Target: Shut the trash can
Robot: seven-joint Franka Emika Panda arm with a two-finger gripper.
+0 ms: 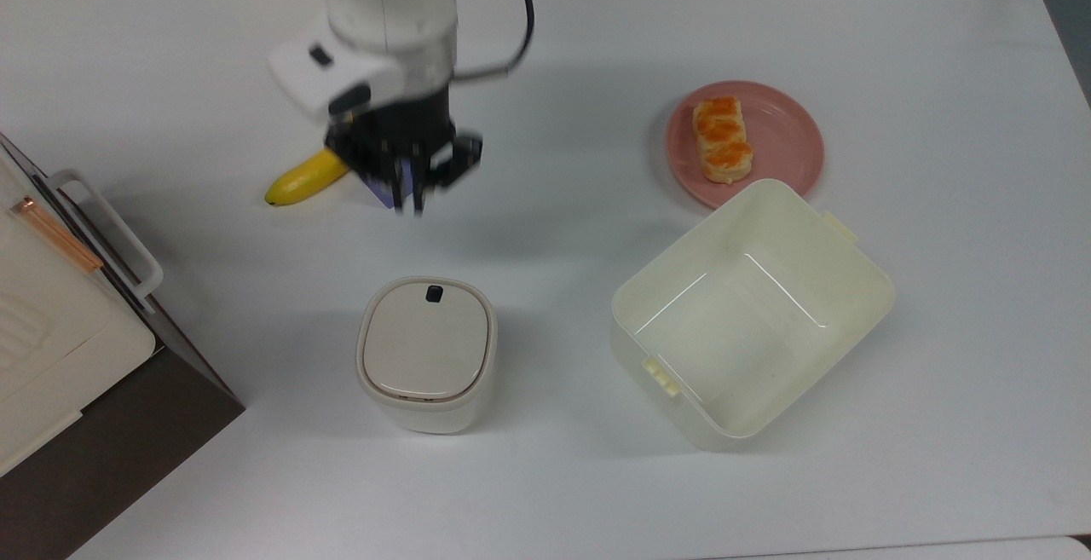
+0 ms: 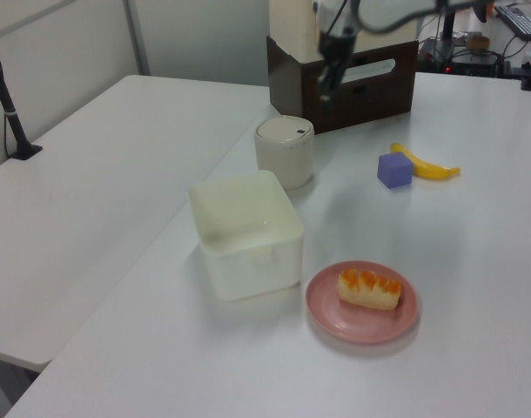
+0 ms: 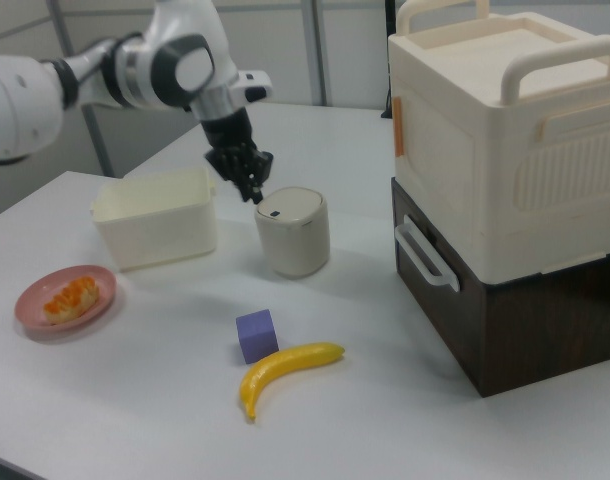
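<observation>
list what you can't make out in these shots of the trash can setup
- Tool: motion-blurred in the top view, so whether it is open or shut is unclear.
- Purple cube: mostly hidden under the arm in the top view.
- Trash can: its latch seam is too small to judge in the left view.

open table around trash can (image 1: 426, 354); tub (image 1: 750, 313) stands apart
</observation>
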